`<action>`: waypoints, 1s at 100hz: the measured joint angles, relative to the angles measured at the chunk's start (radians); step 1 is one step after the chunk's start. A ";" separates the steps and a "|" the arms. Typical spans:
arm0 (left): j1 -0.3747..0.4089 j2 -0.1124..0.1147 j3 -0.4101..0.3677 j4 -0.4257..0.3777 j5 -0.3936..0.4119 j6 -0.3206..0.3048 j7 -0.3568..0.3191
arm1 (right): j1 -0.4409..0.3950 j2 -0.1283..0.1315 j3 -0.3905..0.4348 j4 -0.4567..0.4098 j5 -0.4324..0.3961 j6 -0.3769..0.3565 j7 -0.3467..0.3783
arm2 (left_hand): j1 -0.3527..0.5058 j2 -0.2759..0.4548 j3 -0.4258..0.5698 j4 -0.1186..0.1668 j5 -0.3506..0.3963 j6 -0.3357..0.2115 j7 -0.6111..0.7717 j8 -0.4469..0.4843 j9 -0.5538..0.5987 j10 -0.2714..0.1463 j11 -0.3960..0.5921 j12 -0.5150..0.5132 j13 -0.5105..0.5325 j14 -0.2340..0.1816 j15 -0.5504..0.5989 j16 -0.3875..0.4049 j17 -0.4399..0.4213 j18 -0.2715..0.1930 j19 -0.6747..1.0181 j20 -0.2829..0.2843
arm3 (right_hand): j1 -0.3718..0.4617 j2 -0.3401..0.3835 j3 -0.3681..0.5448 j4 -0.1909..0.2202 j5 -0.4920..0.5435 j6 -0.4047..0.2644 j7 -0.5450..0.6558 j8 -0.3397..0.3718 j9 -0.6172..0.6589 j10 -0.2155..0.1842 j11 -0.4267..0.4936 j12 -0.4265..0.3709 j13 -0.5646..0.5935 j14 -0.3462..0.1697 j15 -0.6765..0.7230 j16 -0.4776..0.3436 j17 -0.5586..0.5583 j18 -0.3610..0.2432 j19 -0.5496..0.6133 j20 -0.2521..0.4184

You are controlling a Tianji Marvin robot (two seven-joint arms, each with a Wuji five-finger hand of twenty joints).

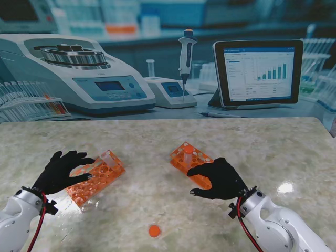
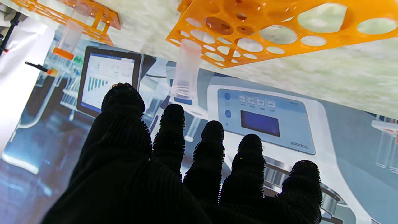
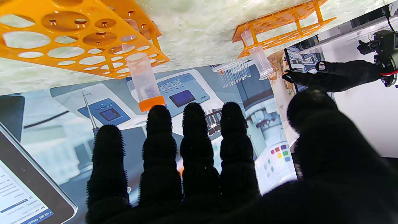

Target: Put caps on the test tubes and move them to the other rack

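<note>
"Two racks, two tubes. See them?"

"Yes. The left rack has a tube with no cap. The right rack has a capped tube. A loose cap lies on the table, nearer to me, between the arms."

"What are the hands doing?"

"The left hand is spread wide over its rack and holds nothing. The right hand is spread over the near end of its rack and holds nothing too."

"What could go wrong?"

"I think a hand could bump a rack. The racks look light and sit crooked, so a push may slide them or tip a tube out. The open tube has no cap, so anything inside might spill. The cap is small and flat. Big gloved fingers may just shove it away."

"Any words to read?"

"The backdrop picture shows lab machines and a tablet with bar charts. Its writing is too small for me to read."
</note>
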 measured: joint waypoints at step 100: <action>-0.116 0.012 0.138 0.163 -0.037 0.051 -0.026 | 0.010 0.002 -0.008 0.001 0.023 -0.001 0.022 | -0.001 -0.042 0.000 0.000 -0.010 0.007 -0.013 -0.013 -0.059 0.000 -0.022 -0.026 -0.045 -0.002 -0.012 -0.011 -0.015 -0.005 -0.015 0.000 | 0.000 0.000 0.000 0.000 0.000 0.000 0.000 0.000 0.000 0.000 0.000 0.000 0.000 0.000 0.000 0.000 -0.004 0.001 0.000 0.000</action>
